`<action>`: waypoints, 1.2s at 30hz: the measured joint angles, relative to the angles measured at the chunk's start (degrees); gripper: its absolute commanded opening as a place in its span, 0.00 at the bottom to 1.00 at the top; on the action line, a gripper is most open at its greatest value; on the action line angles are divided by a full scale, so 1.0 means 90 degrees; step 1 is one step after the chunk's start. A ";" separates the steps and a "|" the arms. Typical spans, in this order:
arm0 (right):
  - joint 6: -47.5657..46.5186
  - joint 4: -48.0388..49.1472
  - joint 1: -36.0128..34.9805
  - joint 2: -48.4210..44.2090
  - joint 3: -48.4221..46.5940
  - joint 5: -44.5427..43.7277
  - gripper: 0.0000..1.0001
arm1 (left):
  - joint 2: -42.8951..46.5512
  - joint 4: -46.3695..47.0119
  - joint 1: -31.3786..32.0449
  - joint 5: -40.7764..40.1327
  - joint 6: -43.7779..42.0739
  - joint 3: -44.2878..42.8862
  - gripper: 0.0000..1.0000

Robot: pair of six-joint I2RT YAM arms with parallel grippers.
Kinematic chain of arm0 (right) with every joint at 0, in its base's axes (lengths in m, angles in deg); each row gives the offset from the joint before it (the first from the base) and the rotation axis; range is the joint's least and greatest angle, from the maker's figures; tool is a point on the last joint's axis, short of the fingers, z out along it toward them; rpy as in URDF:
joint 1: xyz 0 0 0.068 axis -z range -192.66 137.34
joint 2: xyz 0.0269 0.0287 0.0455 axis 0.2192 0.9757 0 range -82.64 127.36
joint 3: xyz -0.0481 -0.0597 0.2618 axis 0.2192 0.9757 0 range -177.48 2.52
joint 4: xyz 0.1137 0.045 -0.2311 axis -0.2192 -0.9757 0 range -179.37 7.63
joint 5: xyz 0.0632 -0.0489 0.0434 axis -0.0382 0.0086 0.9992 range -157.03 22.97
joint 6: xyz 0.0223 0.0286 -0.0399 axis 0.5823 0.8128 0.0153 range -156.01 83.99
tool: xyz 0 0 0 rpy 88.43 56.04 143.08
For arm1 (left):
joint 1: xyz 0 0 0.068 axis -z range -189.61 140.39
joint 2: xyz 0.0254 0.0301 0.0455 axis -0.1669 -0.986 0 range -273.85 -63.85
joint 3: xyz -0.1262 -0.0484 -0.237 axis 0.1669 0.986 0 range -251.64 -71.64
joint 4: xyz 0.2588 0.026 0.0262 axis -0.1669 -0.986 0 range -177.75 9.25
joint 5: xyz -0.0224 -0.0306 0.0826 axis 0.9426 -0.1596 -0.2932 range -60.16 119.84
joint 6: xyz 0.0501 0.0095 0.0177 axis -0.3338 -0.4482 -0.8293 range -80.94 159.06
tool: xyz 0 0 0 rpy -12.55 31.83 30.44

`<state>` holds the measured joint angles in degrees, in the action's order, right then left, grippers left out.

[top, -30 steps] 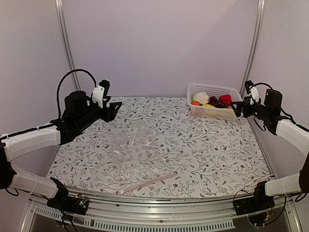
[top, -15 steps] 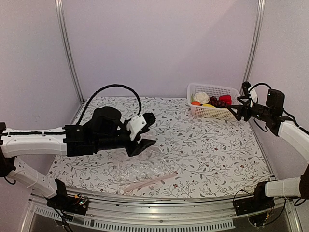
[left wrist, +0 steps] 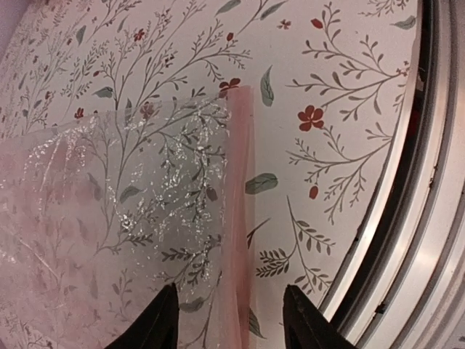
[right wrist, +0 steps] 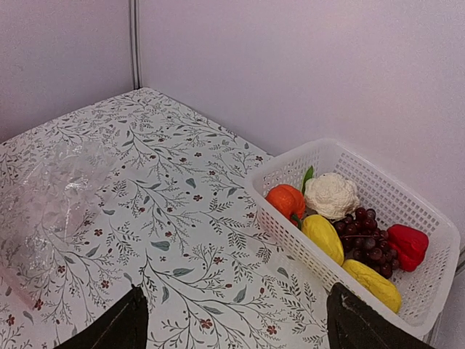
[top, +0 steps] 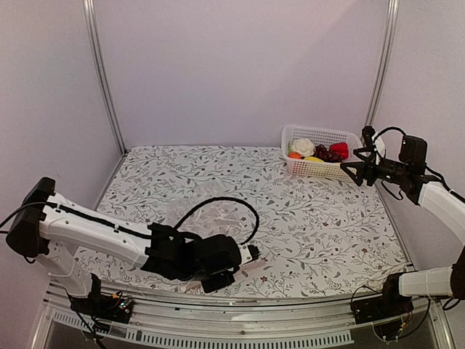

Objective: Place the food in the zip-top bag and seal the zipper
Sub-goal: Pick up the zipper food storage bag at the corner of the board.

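Note:
The clear zip-top bag [top: 207, 218] lies flat on the flowered table, its pinkish zipper [top: 256, 266] near the front edge. In the left wrist view the bag [left wrist: 131, 189] is crinkly and the zipper [left wrist: 238, 189] runs between my open fingers. My left gripper [top: 224, 275] [left wrist: 231, 298] is open, low over the zipper's right end. The food sits in the white basket [top: 320, 169] [right wrist: 287, 229]: cauliflower [right wrist: 331, 195], orange piece [right wrist: 286, 201], two yellow pieces [right wrist: 322, 238], grapes [right wrist: 365, 236], red piece [right wrist: 407, 243]. My right gripper [top: 350, 169] [right wrist: 236, 309] is open and empty, just right of the basket.
The metal front rail [left wrist: 429, 218] runs close beside the zipper's end. The bag also shows in the right wrist view [right wrist: 51, 196] at the far left. Frame posts [top: 381, 65] stand at the back corners.
My left arm has swung from the back left down to the front edge, over the bag's zipper. My right gripper has shifted slightly toward the basket.

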<state>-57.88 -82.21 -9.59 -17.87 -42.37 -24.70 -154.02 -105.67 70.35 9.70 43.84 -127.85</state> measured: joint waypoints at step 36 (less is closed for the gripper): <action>0.0372 -0.0272 -0.0012 0.0029 -0.0143 0.0143 0.79 | -0.1241 -0.0903 -0.0481 -0.1644 0.1001 -0.1234 0.00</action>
<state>-54.53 -84.66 -9.70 -17.61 -43.66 -23.41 -165.19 -113.81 66.03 -5.10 52.85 -138.95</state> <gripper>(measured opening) 0.808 0.006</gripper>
